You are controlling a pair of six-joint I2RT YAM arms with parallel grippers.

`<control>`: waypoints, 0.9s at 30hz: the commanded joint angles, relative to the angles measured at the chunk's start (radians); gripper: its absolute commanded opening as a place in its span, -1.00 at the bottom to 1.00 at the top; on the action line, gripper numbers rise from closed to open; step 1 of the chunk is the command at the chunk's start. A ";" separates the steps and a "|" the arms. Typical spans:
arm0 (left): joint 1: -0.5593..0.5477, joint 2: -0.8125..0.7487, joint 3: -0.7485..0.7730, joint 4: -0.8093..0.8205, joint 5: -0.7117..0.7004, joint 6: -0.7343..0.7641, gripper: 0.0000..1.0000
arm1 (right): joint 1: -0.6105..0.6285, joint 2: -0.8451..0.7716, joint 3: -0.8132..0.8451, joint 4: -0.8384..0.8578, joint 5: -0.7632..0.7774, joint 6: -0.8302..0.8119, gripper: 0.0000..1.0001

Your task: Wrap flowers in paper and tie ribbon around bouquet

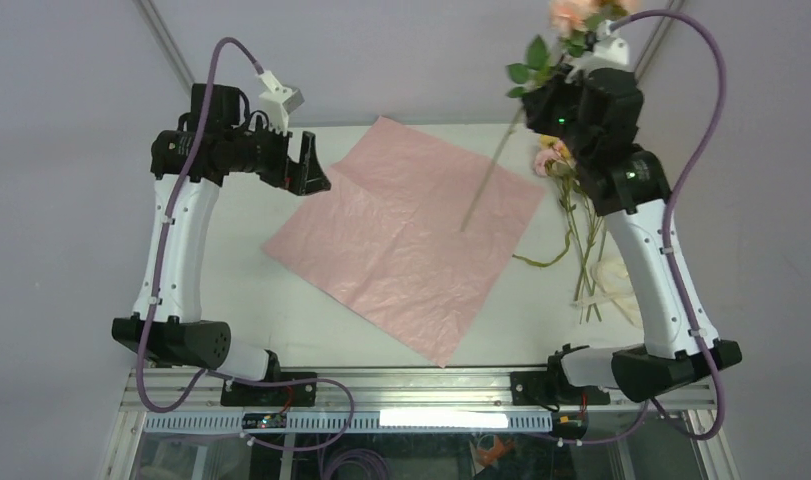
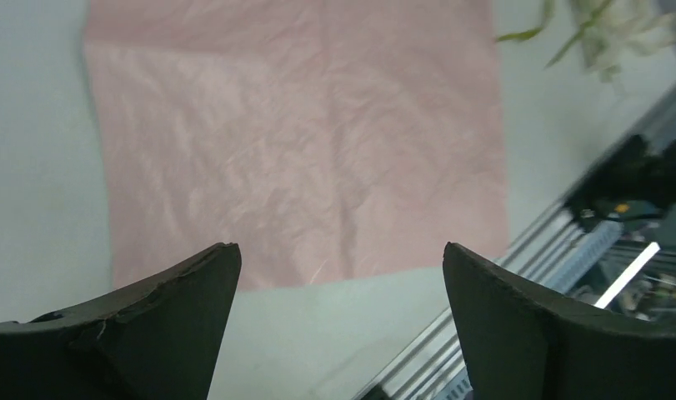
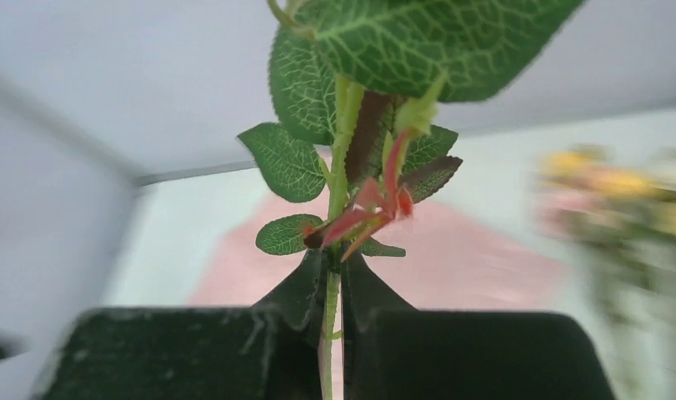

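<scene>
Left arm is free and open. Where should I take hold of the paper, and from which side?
Probably its left corner, coming in low from the left. The paper lies flat, so only a corner gives something to pinch; this one sits near the open left gripper and clear of the flower stem the right gripper holds over the sheet.

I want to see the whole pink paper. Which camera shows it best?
The top external view: the whole paper lies spread flat, all four corners showing. The left wrist view cuts off one edge. The right wrist view shows only a blurry pink patch behind the flower stem.
</scene>
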 commanded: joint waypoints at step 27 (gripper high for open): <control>-0.238 0.075 -0.007 0.392 0.158 -0.707 -1.00 | 0.487 0.303 0.207 0.154 -0.270 0.340 -0.23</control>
